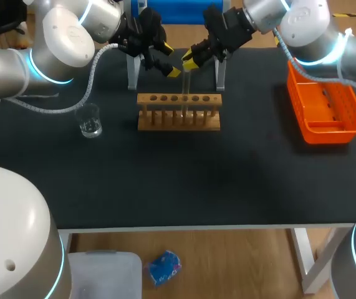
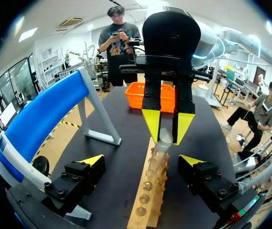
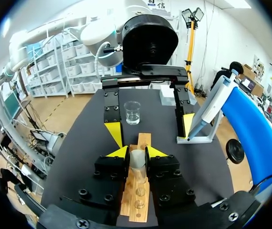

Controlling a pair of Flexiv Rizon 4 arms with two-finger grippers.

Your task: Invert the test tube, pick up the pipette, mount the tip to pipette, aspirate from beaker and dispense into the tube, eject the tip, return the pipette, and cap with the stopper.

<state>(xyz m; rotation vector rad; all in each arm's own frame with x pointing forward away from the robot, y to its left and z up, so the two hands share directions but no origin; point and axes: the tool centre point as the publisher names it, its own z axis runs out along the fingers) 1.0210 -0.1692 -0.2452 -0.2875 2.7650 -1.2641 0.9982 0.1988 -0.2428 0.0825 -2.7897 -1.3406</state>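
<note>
The test tube (image 3: 136,164) is clear glass and stands upright over the row of holes in the wooden rack (image 1: 179,119), its open rim uppermost. The fingers of the right gripper (image 3: 136,152) press it from both sides. Whether its lower end sits in a hole cannot be told. The beaker (image 1: 90,122), small and clear, stands upright on the desk (image 1: 178,180), well apart from the rack. The pale grey pipette (image 3: 213,106) leans tilted on its blue stand (image 3: 255,131), pointed end down.

lite: bright, even, ceiling panels | shdws: soft | glare: L arm (image 1: 65,31) shell
</note>
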